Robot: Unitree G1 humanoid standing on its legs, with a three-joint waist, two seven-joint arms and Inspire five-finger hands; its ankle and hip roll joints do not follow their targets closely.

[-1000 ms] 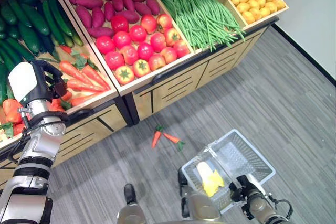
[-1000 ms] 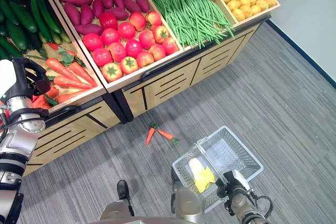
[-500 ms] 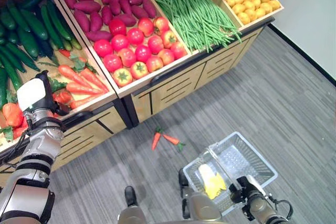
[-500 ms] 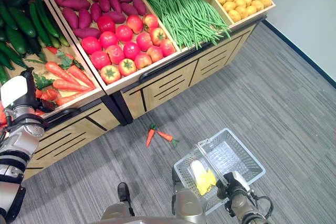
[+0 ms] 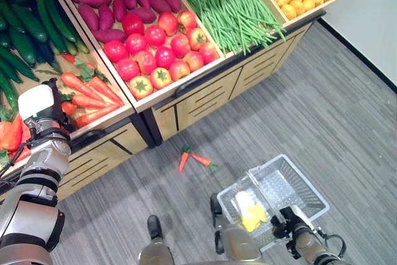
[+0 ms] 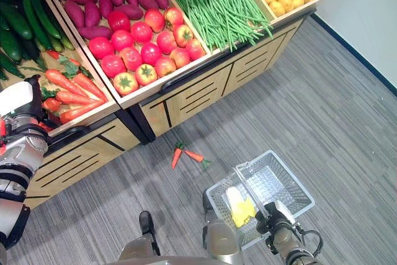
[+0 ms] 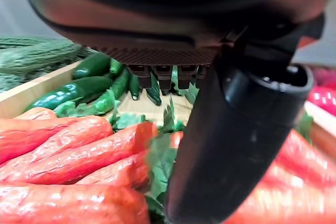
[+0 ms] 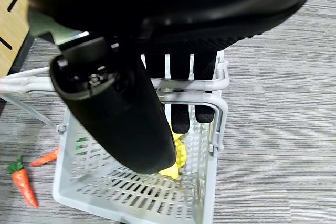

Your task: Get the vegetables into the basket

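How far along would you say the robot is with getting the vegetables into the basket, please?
Early on. Done: the basket already holds one yellow item, and the right hand is curled round its handle. In hand: the left hand is at the carrots in the stand; a grip cannot be confirmed. Left: that pick, and probably the two carrots on the floor.

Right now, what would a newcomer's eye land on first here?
The wooden produce stand, its bins packed with red tomatoes, green beans and carrots, where the left hand hovers. Next, two carrots on the floor lie in front of the stand. The right hand is curled round the handle of a white basket that holds something yellow.
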